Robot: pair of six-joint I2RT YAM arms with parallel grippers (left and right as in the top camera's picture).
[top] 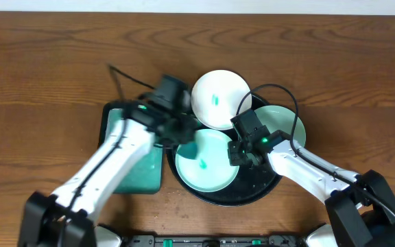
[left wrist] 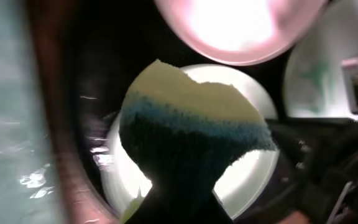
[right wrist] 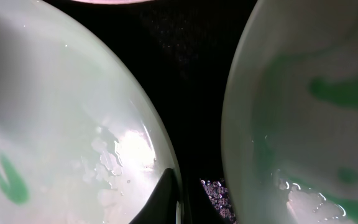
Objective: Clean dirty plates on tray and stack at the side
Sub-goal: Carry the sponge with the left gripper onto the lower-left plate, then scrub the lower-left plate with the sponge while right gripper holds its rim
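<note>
My left hand [top: 181,132] is clamped on the sponge [left wrist: 191,124] over the smeared plate [top: 208,171] at lower centre, on the tray [top: 256,191], right hand [top: 241,151] at its rim, grip unclear; scrubbing is the step, so next I'd press down and wipe
</note>
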